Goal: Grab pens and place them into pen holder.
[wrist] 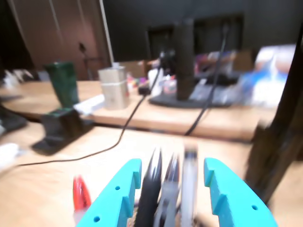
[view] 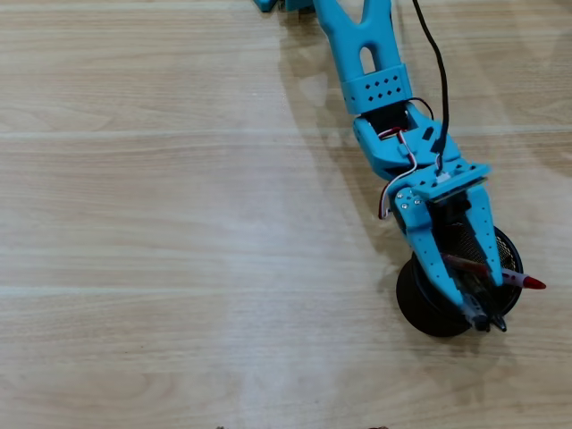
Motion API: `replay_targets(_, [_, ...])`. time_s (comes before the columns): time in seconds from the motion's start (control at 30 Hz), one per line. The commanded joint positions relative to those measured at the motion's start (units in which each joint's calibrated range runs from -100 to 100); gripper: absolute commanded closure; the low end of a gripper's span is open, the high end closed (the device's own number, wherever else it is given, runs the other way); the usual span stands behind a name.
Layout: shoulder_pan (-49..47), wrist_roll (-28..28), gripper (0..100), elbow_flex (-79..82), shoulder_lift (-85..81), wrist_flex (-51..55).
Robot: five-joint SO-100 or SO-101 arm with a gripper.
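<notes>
A black mesh pen holder [view: 424,308] stands at the right near side of a wooden table [view: 179,223] in the overhead view. Pens sit inside it, a red pen [view: 523,280] poking out right. The blue gripper [view: 478,308] hangs over it, fingers apart, gripping nothing.

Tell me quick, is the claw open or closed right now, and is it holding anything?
Claw: open over the pen holder, fingers apart around the standing pens, gripping nothing.
</notes>
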Motion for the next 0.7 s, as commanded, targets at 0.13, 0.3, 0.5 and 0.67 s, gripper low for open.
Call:
replay_targets(0.13, [-1.91,22.04,90,9.91,-42.36,54.54])
replay_targets(0.3, [5.11,35.63,85,34.35,-74.23,102.84])
replay_targets(0.5, [12.85,39.71,82,74.01,-107.2,110.75])
replay_targets(0.67, [15.11,42.59,83,96.83,-142.28,122.35])
